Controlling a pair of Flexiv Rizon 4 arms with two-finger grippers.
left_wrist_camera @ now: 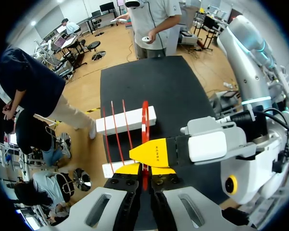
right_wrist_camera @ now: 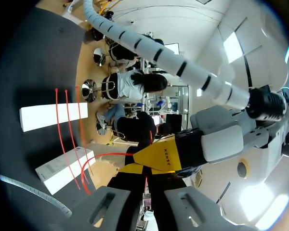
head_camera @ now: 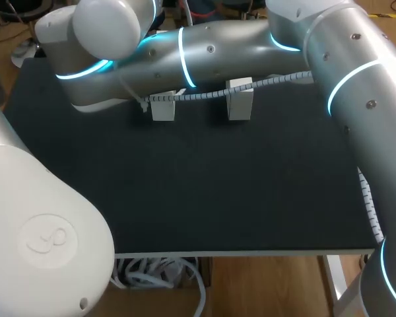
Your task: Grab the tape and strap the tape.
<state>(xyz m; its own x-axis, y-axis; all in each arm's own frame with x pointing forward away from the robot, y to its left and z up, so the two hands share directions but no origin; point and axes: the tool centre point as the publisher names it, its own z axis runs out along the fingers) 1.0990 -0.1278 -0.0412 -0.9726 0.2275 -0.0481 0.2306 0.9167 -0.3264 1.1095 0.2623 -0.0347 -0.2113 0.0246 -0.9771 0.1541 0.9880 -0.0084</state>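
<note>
Two white blocks [head_camera: 162, 107] [head_camera: 239, 99] stand at the back of the black table [head_camera: 204, 191]; my crossed arms hide both grippers in the head view. In the left wrist view my left gripper [left_wrist_camera: 145, 170] is shut on a thin red tape [left_wrist_camera: 145, 122], which arches up over the far block [left_wrist_camera: 126, 120]. My right arm's yellow fingertip [left_wrist_camera: 154, 151] presses against the tape just ahead of it. In the right wrist view my right gripper [right_wrist_camera: 145, 169] is shut on the same red tape [right_wrist_camera: 101, 156], which curves down toward the near block [right_wrist_camera: 65, 168].
Three thin red wires [left_wrist_camera: 116, 132] lie across both blocks. A ribbed grey cable hose [head_camera: 204, 94] runs over the blocks from my right arm. The table's back edge is close to the blocks [left_wrist_camera: 103, 144].
</note>
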